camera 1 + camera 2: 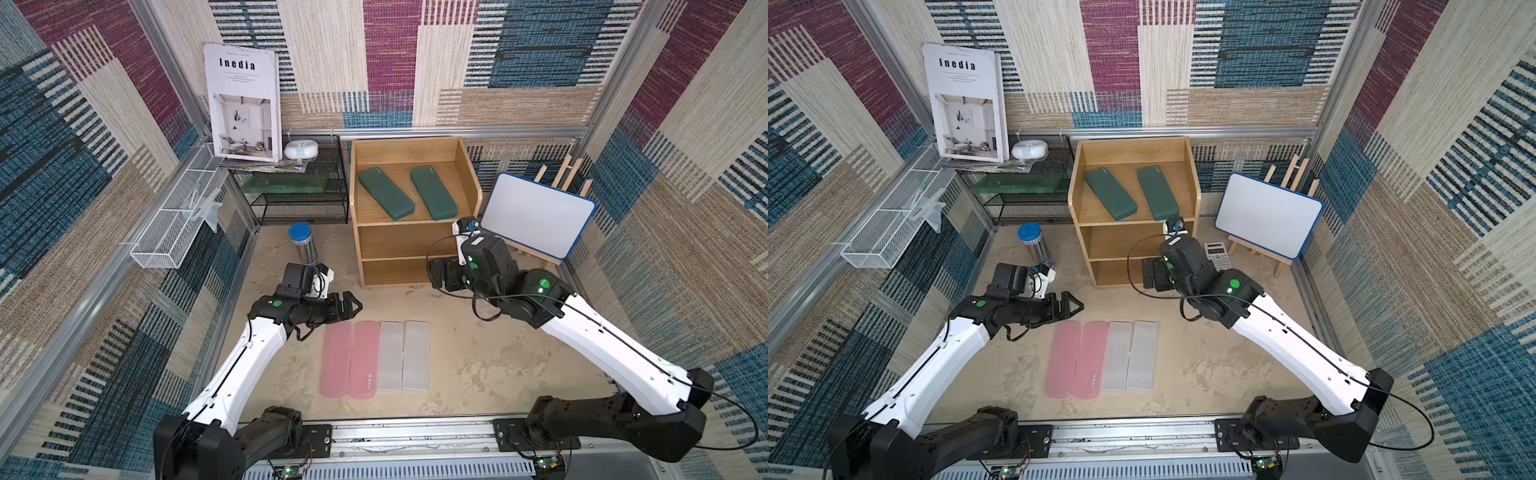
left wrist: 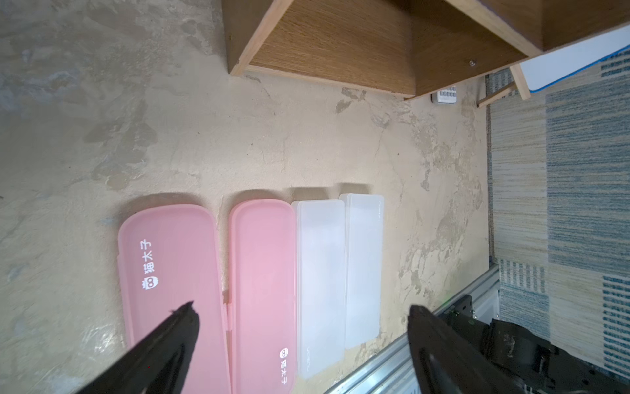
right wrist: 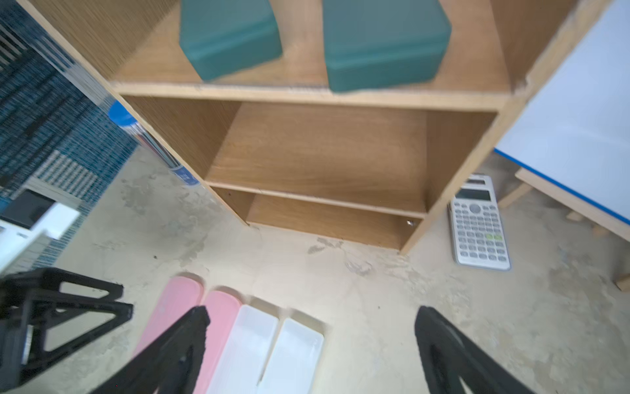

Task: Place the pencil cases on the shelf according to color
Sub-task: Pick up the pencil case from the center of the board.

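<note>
- Two dark green cases (image 1: 386, 193) already on top tier of shelf (image 1: 399, 243), at 12 o'clock on worktop (image 1: 478, 365).
- Pink cases (image 1: 337, 359) and frosted white cases (image 1: 390, 355) flat in one tight row toward 6 o'clock, pink pair on 9 o'clock side.
- Left fingers (image 2: 163, 348) spread wide, empty, by 12 o'clock end of pink pair.
- Right fingers (image 3: 426, 324) spread wide, empty, in front of shelf.
- Probably light, stiff, slick plastic; best pinched across narrow width, outer case first given touching neighbours.

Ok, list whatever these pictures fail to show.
- Calculator: left wrist view, mostly behind the shelf.
- Dark green pencil cases: right wrist view, blurred, cut off by the picture's edge.
- Green object in the black mesh rack: both top views, mesh veils what it is.
- Book, small print: top views, too small.
</note>
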Robot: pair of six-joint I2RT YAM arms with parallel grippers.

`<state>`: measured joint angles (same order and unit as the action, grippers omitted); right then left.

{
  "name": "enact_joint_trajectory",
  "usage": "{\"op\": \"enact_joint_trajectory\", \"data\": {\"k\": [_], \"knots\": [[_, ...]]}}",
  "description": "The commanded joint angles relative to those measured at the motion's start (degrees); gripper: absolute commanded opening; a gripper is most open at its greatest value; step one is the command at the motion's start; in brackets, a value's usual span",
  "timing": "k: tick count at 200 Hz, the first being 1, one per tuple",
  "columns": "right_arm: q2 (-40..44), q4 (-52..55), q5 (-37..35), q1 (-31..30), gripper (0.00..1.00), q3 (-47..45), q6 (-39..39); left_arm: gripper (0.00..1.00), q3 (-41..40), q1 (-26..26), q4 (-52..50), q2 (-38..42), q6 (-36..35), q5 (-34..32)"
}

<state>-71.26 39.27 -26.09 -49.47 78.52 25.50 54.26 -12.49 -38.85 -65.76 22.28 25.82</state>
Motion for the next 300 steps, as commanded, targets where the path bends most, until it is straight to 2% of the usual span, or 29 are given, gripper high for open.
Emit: {"op": "enact_joint_trajectory", "data": {"k": [1, 23, 44, 68, 94, 135, 188, 229, 300], "knots": [[3.5, 2.2, -8.7, -2.4, 0.99, -6.9, 5.3, 1.0, 0.0, -2.2, -0.8, 0.5, -1.3, -3.7], [10.4, -5.2, 1.0, -2.6, 0.99, -18.3, 9.4, 1.0, 0.1, -4.7, -1.5, 0.7, -1.6, -5.7], [14.8, -10.9, 9.4, -2.6, 1.0, -29.1, 15.6, 1.0, -0.4, -5.1, -2.0, 0.7, -1.0, -5.3], [13.7, -12.7, 14.2, -3.7, 0.93, -35.7, 21.0, 1.0, -0.8, -5.1, -3.1, 0.6, -0.8, -7.9], [9.6, -17.9, 16.1, -8.3, 0.93, -39.8, 25.9, 1.0, -0.4, -5.1, -3.5, 0.5, -1.4, -9.5], [-2.7, -20.9, 17.3, -14.0, 0.98, -36.8, 27.6, 1.0, 0.0, -5.1, -3.8, 0.0, -1.6, -9.9], [-16.2, -14.6, 16.4, -16.9, 1.0, -29.1, 27.9, 1.0, 0.0, -5.1, -4.0, 0.1, -1.6, -10.2], [-18.6, -11.1, 14.2, -17.8, 0.99, -27.3, 30.4, 1.0, -0.2, -5.1, -4.0, 0.4, -1.6, -10.3], [-21.2, -12.2, 14.7, -17.9, 0.99, -29.5, 31.2, 1.0, -0.3, -5.1, -4.0, 0.6, -1.5, -10.2]]}}
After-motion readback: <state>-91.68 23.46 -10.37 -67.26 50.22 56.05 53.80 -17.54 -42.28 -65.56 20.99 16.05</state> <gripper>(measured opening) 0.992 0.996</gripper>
